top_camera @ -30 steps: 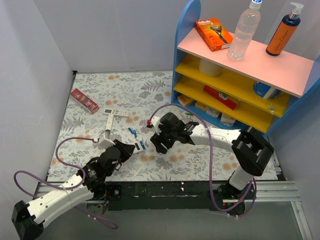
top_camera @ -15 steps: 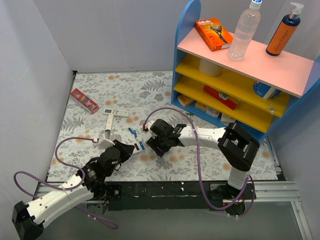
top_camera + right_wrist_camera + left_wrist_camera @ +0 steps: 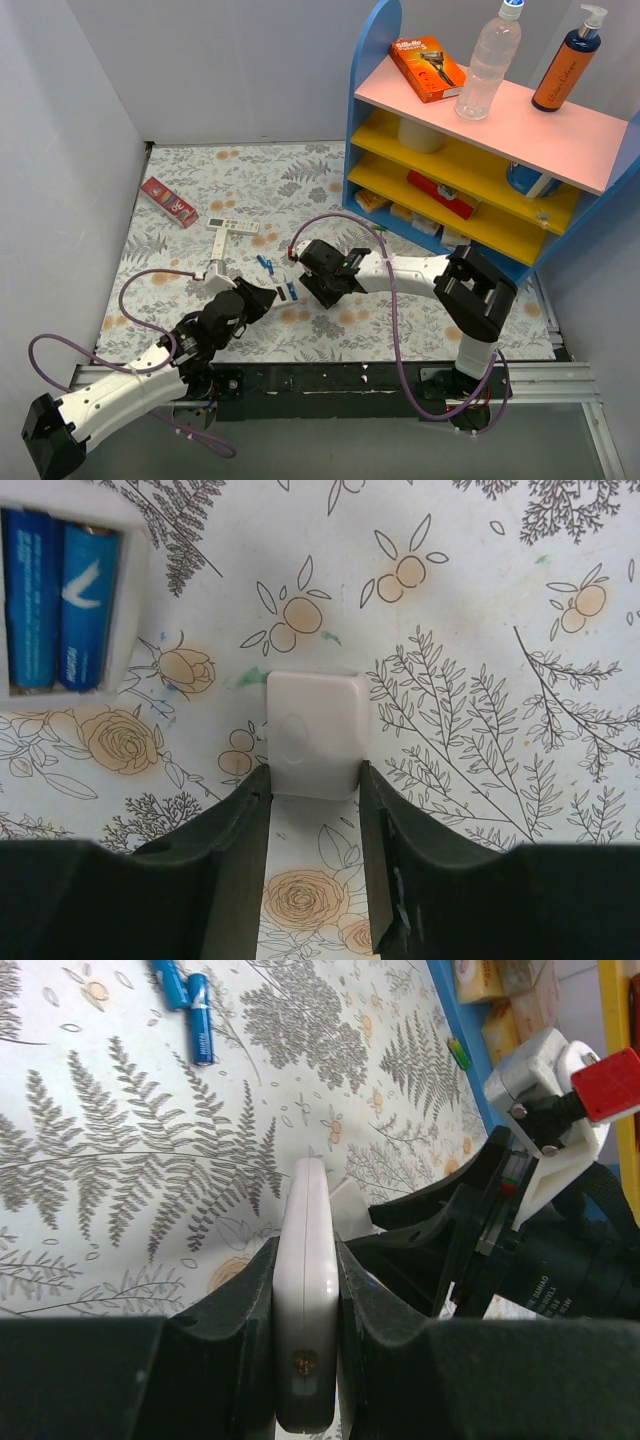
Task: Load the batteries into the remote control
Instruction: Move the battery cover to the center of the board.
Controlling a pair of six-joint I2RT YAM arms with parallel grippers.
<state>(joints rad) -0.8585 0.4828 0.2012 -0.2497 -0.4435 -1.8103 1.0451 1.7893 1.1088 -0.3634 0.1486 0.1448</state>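
Observation:
My left gripper (image 3: 305,1290) is shut on the white remote control (image 3: 306,1260), which I see edge-on and held just above the mat. In the right wrist view its open recess (image 3: 62,595) holds two blue batteries (image 3: 85,605). My right gripper (image 3: 314,780) is low on the mat, and its fingers press both sides of a small white battery cover (image 3: 315,730). From above, the two grippers meet near the remote (image 3: 284,292). Two loose blue batteries (image 3: 190,1010) lie farther out on the mat, and they also show from above (image 3: 264,264).
A thin white remote with a crosswise piece (image 3: 222,238) and a red box (image 3: 168,201) lie at the back left. The blue and yellow shelf (image 3: 480,130) stands on the right. A green battery (image 3: 458,1052) lies near its base.
My right gripper has moved down and settled over the white cover. My left arm has barely moved with the remote still held.

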